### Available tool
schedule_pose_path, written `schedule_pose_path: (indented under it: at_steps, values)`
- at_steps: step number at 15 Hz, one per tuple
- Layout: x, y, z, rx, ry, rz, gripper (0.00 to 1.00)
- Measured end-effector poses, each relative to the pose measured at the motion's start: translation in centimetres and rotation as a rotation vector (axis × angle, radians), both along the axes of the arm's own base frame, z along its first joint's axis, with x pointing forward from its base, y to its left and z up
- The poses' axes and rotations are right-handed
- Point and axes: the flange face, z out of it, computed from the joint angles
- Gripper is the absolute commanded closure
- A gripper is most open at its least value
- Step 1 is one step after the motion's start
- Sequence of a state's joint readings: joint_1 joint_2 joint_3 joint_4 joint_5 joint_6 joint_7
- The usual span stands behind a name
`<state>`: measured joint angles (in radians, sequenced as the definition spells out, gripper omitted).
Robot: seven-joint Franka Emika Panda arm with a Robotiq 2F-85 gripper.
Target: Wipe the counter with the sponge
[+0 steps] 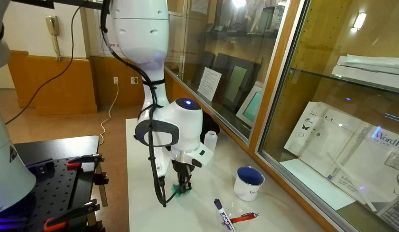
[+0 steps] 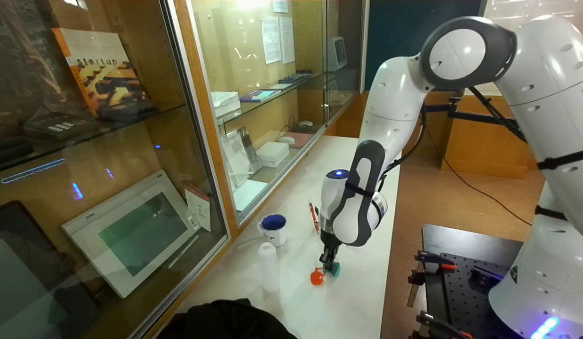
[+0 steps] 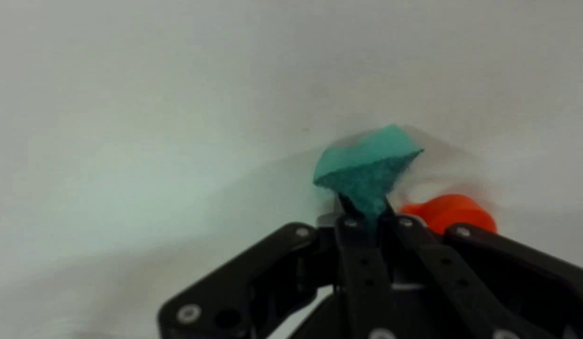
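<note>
With end effector (image 3: 369,213) nearest, clenched on green sponge (image 3: 370,167) just beside orange cap (image 3: 456,212); showing bare white tabletop around them.

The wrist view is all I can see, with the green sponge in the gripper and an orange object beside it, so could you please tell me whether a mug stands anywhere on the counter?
Observer: Yes, in both exterior views a white mug with a dark blue inside stands upright on the counter, nearer the glass-fronted cabinet than the gripper is.
Operator: Thank you; are there any pens out there as well?
Observer: Yes, in an exterior view a red pen and a purple-capped marker appear crossed; I cannot tell what, if anything, holds them.
</note>
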<state>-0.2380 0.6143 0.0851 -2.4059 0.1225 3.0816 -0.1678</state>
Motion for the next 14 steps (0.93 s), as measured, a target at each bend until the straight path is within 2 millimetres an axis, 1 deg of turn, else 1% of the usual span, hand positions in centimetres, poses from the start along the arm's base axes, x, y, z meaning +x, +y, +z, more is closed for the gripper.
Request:
schedule_pose_path:
  at_steps: [2,4,9,11,14]
  values:
    - [0.1,1.3,-0.1,0.036,0.002,0.008,0.98]
    - [-0.1,1.0,-0.4,0.052,0.009,-0.006,0.98]
    - [-1.0,-1.7,-0.7,0.051,0.021,-0.087,0.98]
    - [-1.7,-3.3,-0.6,0.039,0.029,-0.137,0.98]
    - [-3.3,-6.4,-0.6,0.017,0.047,-0.221,0.98]
